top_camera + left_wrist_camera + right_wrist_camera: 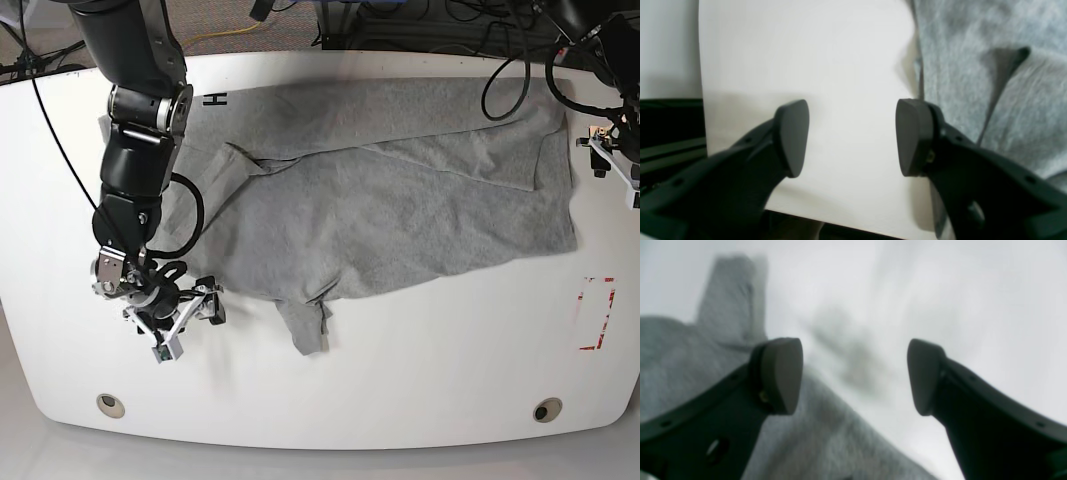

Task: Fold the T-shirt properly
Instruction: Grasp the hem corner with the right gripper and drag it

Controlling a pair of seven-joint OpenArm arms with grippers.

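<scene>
In the left wrist view, the left tool (852, 138) is seen with its jaws standing apart and nothing between them; bare white bench (806, 66) lies under it, and the grey T-shirt (990, 83) is spread just to the right, with one dark crease running through it. In the right wrist view, which is blurred, the right tool (855, 376) is likewise parted and empty, hanging over the cloth's edge with a sleeve (733, 296) reaching away at upper left. In the base view, the T-shirt is seen across the far and middle part of the bench, partly folded: a top layer has been laid over the body at a slant, yet the outline is uneven and one sleeve sticks out toward the near edge. The fold is judged barely begun; the sleeves and further folds remain, and both tools are free of the cloth.
</scene>
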